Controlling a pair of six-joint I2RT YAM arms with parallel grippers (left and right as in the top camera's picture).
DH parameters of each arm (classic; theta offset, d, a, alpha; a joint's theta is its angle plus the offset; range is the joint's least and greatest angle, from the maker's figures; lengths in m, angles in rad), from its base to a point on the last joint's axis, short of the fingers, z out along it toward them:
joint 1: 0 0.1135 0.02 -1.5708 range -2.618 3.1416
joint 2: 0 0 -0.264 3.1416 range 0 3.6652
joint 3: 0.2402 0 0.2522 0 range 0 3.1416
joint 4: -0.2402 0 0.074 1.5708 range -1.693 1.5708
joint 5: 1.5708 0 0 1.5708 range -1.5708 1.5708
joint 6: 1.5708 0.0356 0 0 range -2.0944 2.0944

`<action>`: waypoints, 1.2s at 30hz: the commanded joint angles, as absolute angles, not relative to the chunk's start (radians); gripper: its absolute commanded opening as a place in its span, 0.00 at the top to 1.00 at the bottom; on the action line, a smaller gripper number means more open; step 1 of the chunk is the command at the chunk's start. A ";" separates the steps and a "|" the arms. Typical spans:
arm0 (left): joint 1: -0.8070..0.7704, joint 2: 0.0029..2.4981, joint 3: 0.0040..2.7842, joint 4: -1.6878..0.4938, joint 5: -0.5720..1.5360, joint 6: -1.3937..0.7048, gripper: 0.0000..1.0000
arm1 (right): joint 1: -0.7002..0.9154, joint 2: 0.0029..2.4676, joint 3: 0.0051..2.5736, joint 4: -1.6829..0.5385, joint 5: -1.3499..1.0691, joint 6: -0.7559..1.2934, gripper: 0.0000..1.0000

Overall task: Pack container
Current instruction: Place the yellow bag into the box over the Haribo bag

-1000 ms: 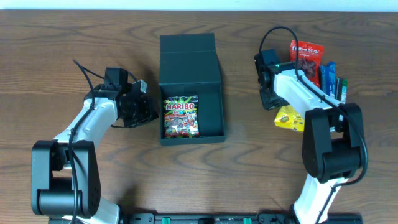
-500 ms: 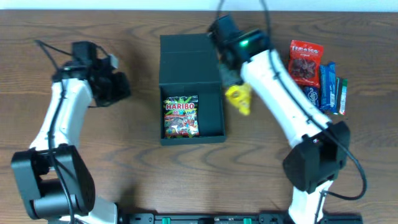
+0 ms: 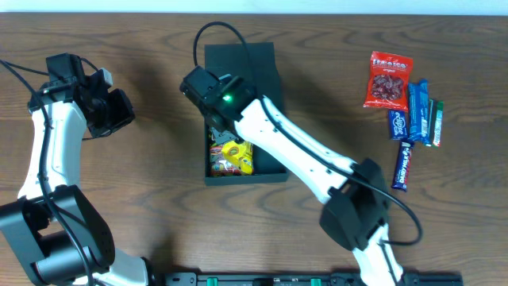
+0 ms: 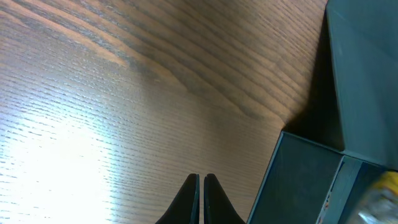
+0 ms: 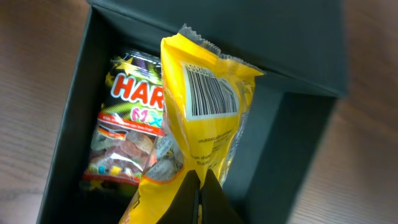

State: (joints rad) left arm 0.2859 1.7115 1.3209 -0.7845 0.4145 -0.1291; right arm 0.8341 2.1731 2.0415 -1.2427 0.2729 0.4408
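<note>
Container (image 3: pixel 258 62): dark green box, middle of tabletop (image 3: pixel 143 199), lid flap folded back on far side, open tray toward robot.
Contents: Haribo bag (image 5: pixel 127 137) flat on box floor, left half; right half bare.
Right hand (image 5: pixel 200 186): fingers clamped near middle of yellow packet (image 5: pixel 205 118), barcode end pointing toward lid.
Packet position: over open tray, above Haribo bag; touching it or just clear, can't tell from either view.
Left hand (image 4: pixel 200 185): fingers together, nothing between them, over bare wood left of box, apart from it.
Key relation: box opening straight below right hand; packet long axis roughly in line with box's long side, slightly skewed, so probably no turn needed.
Nearer arm: right, directly over box; left off to the side, no part in this drop.
Step (judgement): placing second snack, release not yet done.
Next move (judgement): lower a little, nudge toward bare right half if going side by side, then spread fingers.
Risk: packet stacking crooked on Haribo bag, or its end catching a wall; forearm across box's right wall, little room to swing.
Remaining: red bag (image 3: pixel 387 79) and blue bars (image 3: pixel 406 119) on tabletop well right of box; lid not yet shut.
</note>
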 commanded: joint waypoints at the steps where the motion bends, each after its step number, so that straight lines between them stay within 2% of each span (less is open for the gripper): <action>1: 0.288 1.715 1.340 -0.789 0.408 -0.108 0.94 | 0.845 2.226 2.086 -1.260 0.261 0.452 0.98; 6: 0.288 1.715 1.340 -0.790 0.411 -0.108 0.94 | 0.862 2.273 2.085 -1.274 0.307 0.452 0.99; 10: 0.288 1.715 1.340 -0.789 0.411 -0.108 0.94 | 0.865 2.287 2.085 -1.243 0.240 0.398 0.98; 12: 0.288 1.715 1.340 -0.789 0.411 -0.108 0.94 | 0.868 2.288 2.085 -1.202 0.153 0.320 0.69; 14: 0.288 1.715 1.340 -0.789 0.411 -0.108 0.94 | 0.871 2.287 2.093 -1.177 0.107 0.274 0.62; 15: 0.288 1.715 1.340 -0.789 0.411 -0.108 0.94 | 0.872 2.287 2.104 -1.176 0.101 0.267 0.53; 18: 0.288 1.715 1.340 -0.789 0.411 -0.107 0.94 | 0.863 2.283 2.147 -1.209 0.104 0.249 0.50; 19: 0.288 1.715 1.340 -0.789 0.411 -0.107 0.94 | 0.858 2.281 2.162 -1.227 0.105 0.248 0.55; 22: 0.288 1.715 1.339 -0.789 0.411 -0.103 0.94 | 0.823 2.260 2.219 -1.297 0.104 0.249 0.91; 23: 0.288 1.715 1.339 -0.789 0.411 -0.100 0.94 | 0.813 2.249 2.230 -1.311 0.104 0.248 0.98; 28: 0.287 1.715 1.339 -0.788 0.411 -0.100 0.94 | 0.751 2.210 2.228 -1.366 0.070 0.172 0.98; 36: 0.287 1.715 1.339 -0.788 0.411 -0.100 0.94 | 0.722 2.212 1.952 -1.209 -0.253 0.002 0.99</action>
State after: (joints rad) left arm 0.2859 1.7115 1.3209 -0.7853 0.4149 -0.1223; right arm 0.7136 2.2181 2.0022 -1.2301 -0.1104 0.0898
